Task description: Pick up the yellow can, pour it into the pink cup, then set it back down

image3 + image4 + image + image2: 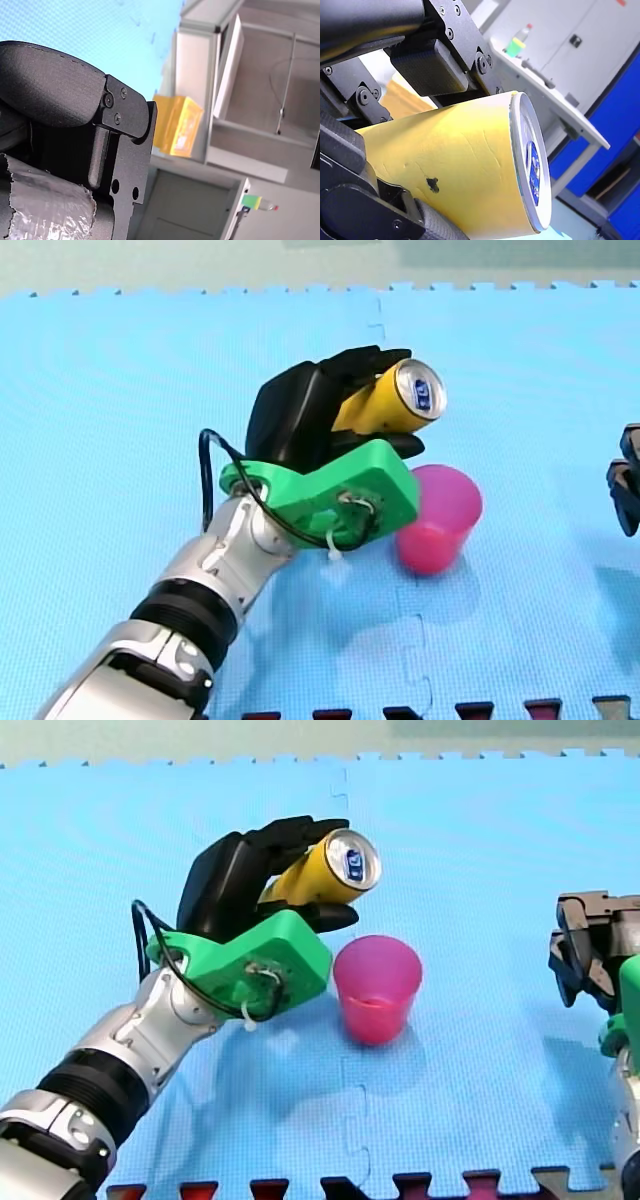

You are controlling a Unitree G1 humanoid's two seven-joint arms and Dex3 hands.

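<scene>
your left hand (250, 870) has the yellow can (320, 870) up off the blue foam mat (480, 840), black fingers (300, 828) clamped around its body. the can is tipped well over on its side, silver top turned out to the right and a little upward, away from the palm. it sits above and just left of the pink cup (377, 990), not touching it. the cup stands upright on the mat, its mouth open to the top. the green wrist bracket (270, 955) on your left arm is just beside the cup's left side, with a black cable (150, 935) looping off it. in the second wrist view you see the can (455, 165) close up, lying between the dark fingers (427, 67), creases and a small dark mark on its yellow wall. your right hand (590, 950) is at the mat's right edge, well apart from the cup, holding nothing.
</scene>
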